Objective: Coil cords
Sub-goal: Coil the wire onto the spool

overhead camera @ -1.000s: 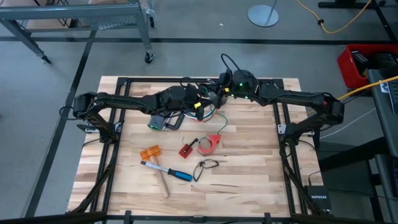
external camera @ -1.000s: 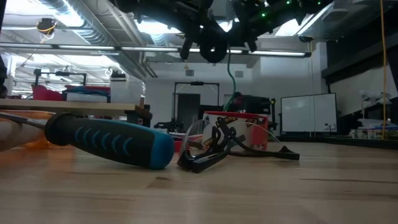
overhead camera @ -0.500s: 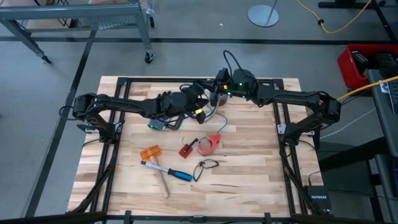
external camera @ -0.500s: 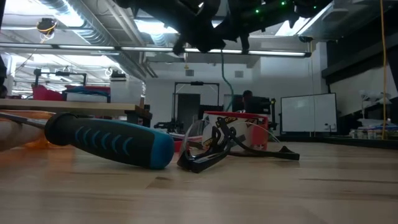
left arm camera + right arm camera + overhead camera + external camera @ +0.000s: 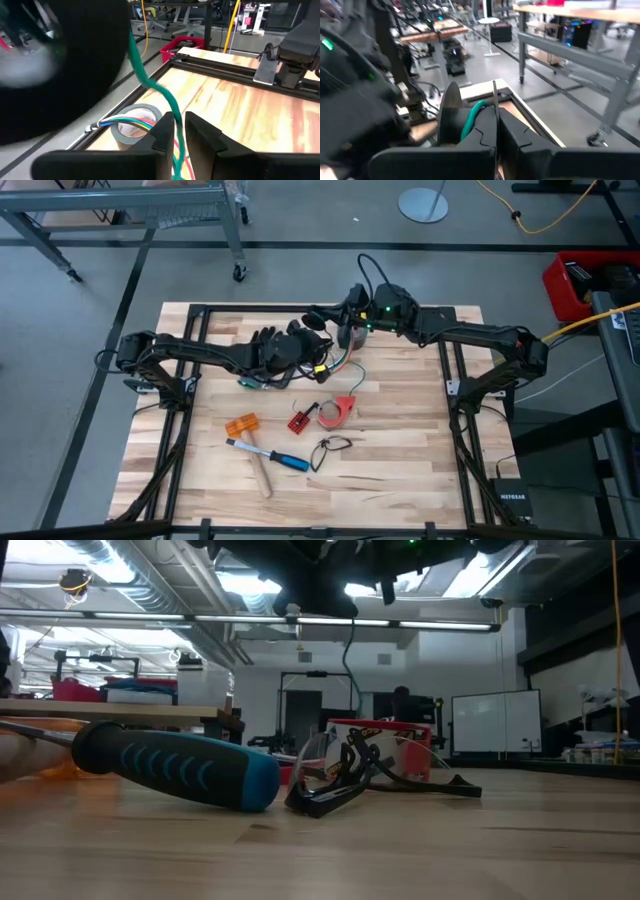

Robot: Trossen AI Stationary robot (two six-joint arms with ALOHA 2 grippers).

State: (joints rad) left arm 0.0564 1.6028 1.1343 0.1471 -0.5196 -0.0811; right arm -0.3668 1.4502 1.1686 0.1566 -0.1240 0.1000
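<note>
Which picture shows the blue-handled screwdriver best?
The low view: the screwdriver lies close up, its blue and black handle filling the left foreground. The high view shows the screwdriver whole but small, near the table's front. Neither wrist view shows it.

Table: pale jointed wood planks, smooth matt finish. Arms beside the table: matt black. Screwdriver handle: black rubbery grip, glossy blue plastic end. Cords: smooth plastic-coated.

A pale wooden table carries a blue-handled screwdriver, an orange block, a red tape roll and a black cord loop.
</note>
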